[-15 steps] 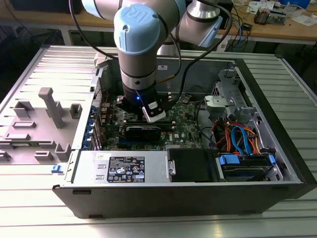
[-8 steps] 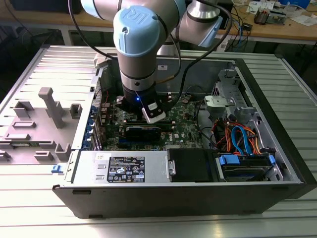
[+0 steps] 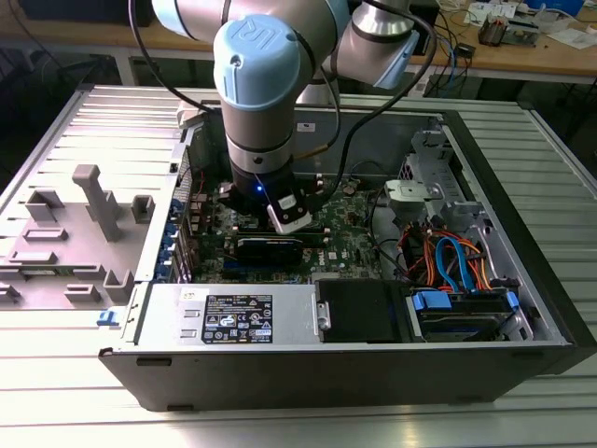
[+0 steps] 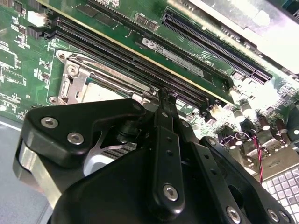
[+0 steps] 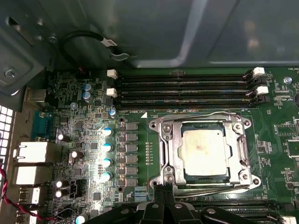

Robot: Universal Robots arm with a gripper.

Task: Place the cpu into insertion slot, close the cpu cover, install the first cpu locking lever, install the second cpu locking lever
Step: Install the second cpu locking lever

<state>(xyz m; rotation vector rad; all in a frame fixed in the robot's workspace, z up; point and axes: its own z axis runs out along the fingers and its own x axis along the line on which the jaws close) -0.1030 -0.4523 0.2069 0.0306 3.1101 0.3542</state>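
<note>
The cpu lies flat in the insertion slot on the green board, dull silver top up. The cpu cover, a silver frame, lies down around it. One thin wire lever runs along the side by the memory slots, and another lever runs along the opposite side. My gripper is at that second lever's end, by the socket's corner, its black fingers drawn together to one narrow tip. In the second wrist view the cpu shows just beyond the fingers. The arm reaches down into the case.
Long black memory slots run beside the socket, with capacitors and a looped black cable nearby. The open computer case holds a power supply and orange and blue cables. A grey fixture stands at the exterior view's left.
</note>
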